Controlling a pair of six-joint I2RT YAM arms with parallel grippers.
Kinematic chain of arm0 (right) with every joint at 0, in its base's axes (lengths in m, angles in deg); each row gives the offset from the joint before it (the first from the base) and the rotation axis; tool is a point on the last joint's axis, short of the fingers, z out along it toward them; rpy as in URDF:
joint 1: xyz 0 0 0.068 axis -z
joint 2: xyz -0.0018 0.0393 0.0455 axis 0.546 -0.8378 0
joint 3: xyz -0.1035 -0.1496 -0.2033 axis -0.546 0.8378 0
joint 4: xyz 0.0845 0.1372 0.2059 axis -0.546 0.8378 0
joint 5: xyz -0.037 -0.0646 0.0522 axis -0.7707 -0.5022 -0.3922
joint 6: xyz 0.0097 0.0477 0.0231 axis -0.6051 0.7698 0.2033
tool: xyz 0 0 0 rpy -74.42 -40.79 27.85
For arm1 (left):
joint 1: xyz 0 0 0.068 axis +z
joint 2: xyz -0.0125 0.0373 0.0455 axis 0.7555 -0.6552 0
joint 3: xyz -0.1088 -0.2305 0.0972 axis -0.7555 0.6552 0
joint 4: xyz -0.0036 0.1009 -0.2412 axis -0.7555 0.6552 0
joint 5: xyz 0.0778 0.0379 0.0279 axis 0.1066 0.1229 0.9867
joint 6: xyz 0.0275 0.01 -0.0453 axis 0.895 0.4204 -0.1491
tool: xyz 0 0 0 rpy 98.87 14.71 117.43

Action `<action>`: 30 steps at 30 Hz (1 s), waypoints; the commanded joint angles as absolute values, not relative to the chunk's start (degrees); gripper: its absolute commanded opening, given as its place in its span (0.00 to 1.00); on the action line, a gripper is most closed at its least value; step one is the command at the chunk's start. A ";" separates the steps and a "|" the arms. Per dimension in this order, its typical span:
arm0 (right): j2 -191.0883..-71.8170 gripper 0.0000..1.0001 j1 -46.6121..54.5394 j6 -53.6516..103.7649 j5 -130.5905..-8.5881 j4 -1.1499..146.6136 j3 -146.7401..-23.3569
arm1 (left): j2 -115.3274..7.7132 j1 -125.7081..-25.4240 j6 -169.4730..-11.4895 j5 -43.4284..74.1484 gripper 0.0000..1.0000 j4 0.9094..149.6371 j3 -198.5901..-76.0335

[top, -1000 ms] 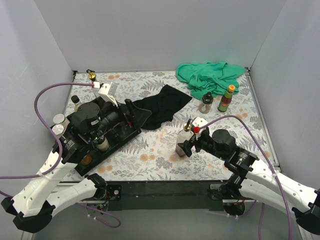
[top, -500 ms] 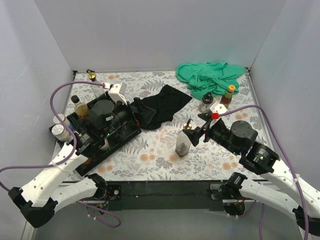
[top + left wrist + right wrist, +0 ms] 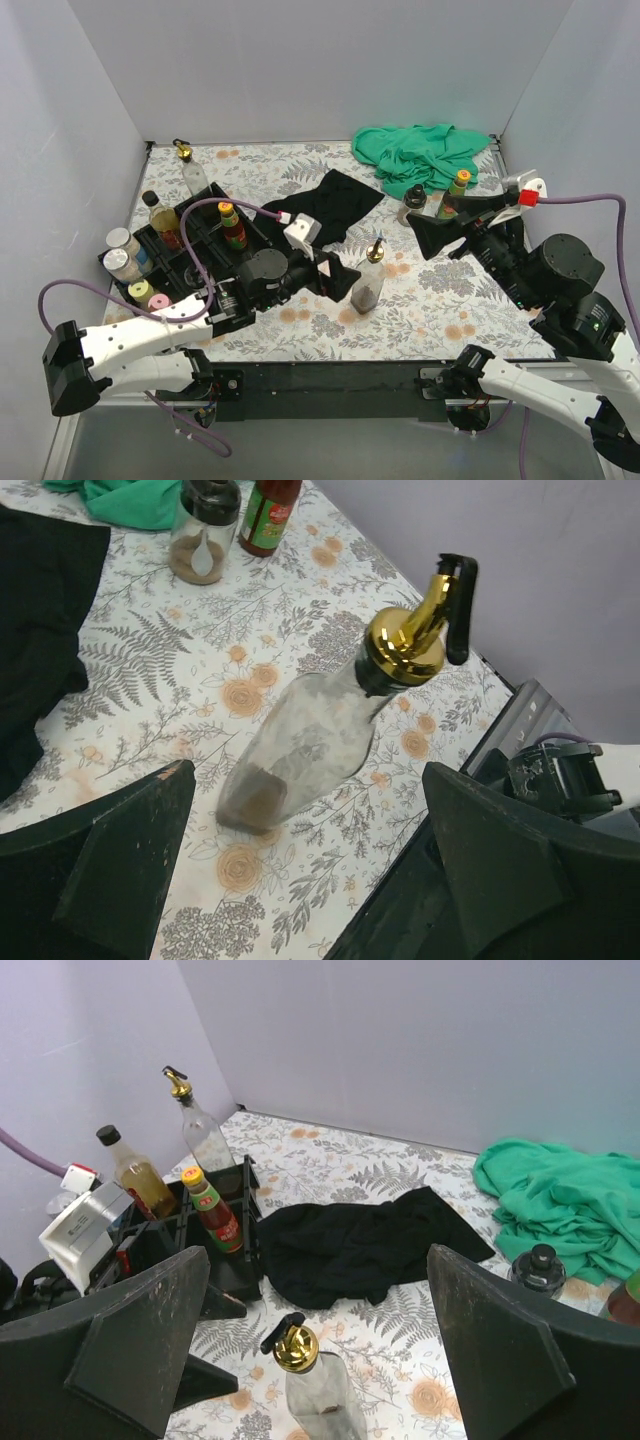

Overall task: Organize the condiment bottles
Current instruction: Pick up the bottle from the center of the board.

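- The left arm [image 3: 130, 340] has white shells and black round joints.
- The right arm [image 3: 545, 385] looks the same, white and black.
- A purple cable [image 3: 590, 200] runs to each wrist.
- The fingers [image 3: 490, 870] are wide, black and scuffed.

Top external: high at near edge, looking down over whole table [image 3: 450, 300]. Left wrist: low, close, facing gold-spouted bottle [image 3: 310, 750], rightward. Right wrist: raised, farther off, facing left-rear corner. Shared across all three: that bottle, black cloth [image 3: 330, 205], seemingly black-lidded jar [image 3: 205, 535].
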State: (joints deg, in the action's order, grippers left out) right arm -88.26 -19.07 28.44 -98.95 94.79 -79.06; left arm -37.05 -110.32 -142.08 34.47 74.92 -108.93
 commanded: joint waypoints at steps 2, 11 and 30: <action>-86.59 0.99 -19.29 30.81 -102.19 96.57 -77.45 | -40.10 -115.33 -136.65 41.71 0.98 66.40 -108.74; -86.76 0.99 -19.29 31.69 -103.33 96.48 -78.32 | -47.47 -117.35 -132.17 40.85 0.98 60.94 -108.47; -84.30 0.98 -19.29 31.51 -106.41 94.81 -73.75 | -58.20 -117.80 -128.30 41.38 0.85 54.18 -110.14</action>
